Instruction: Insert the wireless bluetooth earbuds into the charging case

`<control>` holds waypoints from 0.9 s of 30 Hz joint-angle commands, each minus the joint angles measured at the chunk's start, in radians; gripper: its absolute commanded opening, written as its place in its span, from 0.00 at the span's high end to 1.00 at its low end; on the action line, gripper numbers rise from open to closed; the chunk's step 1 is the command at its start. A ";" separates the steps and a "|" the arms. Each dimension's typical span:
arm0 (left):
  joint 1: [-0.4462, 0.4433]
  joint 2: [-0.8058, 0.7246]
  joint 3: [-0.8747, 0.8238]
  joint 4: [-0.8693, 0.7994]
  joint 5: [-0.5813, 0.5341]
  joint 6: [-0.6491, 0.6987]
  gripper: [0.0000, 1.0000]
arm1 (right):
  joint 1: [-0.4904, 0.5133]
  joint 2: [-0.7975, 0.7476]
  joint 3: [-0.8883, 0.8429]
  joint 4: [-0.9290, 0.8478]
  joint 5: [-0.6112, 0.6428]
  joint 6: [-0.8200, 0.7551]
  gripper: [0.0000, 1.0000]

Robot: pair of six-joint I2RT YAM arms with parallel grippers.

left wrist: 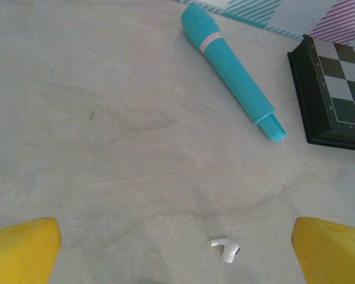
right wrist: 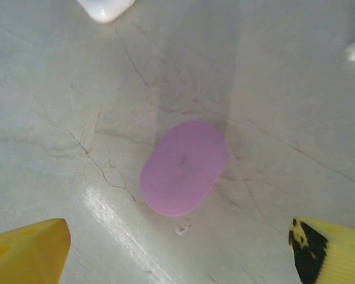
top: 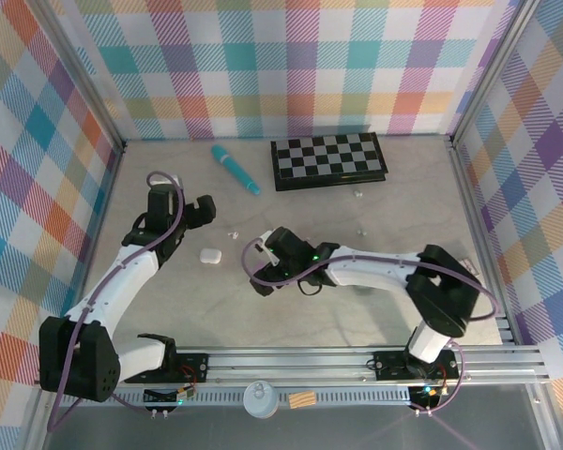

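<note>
Three plaid walls [top: 281, 66]; veined tabletop [top: 216, 309] bearing earbud [left wrist: 226, 248].

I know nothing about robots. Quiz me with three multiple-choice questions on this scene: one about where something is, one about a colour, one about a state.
1. The white earbud lies:
A) inside a case
B) on the table
C) held in a grip

2. The oval object is:
A) green
B) black
C) pink

3. The left gripper is:
A) open
B) shut on something
C) shut, empty

Answers: 1 B, it rests on bare tabletop; 2 C, it shows pink in the right wrist view; 3 A, its jaws stand wide apart.
</note>
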 commanded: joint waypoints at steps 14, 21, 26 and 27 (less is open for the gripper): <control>0.009 -0.040 0.005 -0.044 0.038 0.011 0.00 | -0.018 0.200 0.151 -0.174 0.043 0.037 0.25; 0.008 -0.021 0.040 -0.074 0.084 0.023 0.00 | -0.102 0.056 -0.018 -0.050 -0.190 -0.150 0.23; 0.008 -0.022 0.030 -0.072 0.082 0.031 0.00 | -0.160 -0.021 -0.085 0.019 -0.327 -0.251 0.22; 0.008 -0.020 0.028 -0.070 0.084 0.032 0.00 | -0.162 -0.022 -0.086 0.027 -0.340 -0.279 0.22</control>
